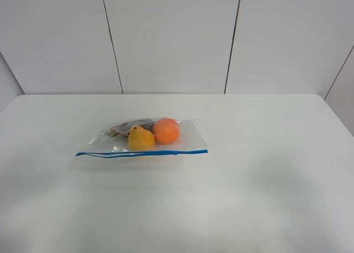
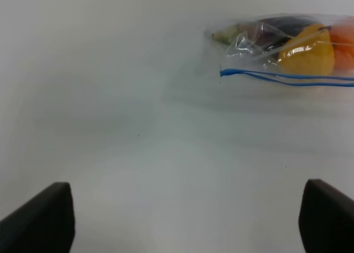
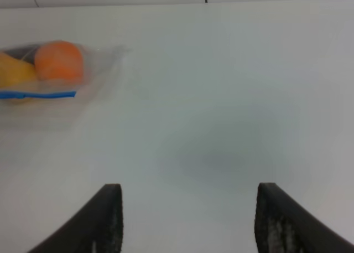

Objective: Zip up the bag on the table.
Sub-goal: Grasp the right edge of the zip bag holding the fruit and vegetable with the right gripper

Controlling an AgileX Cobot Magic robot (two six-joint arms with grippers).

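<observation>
The clear plastic bag point(image 1: 145, 137) lies on the white table point(image 1: 265, 170) a little left of centre. Its blue zipper strip point(image 1: 141, 152) runs along the near edge. An orange fruit point(image 1: 166, 130), a yellow fruit point(image 1: 141, 139) and something dark show through it. Neither arm shows in the high view. In the left wrist view the bag point(image 2: 287, 51) lies ahead of my left gripper point(image 2: 191, 214), which is open and empty. In the right wrist view the bag point(image 3: 52, 70) lies ahead and to the side of my open, empty right gripper point(image 3: 188, 220).
A white panelled wall point(image 1: 171, 40) stands behind the table's far edge. The table's rounded far corners show at left and right. Nothing else lies on the table.
</observation>
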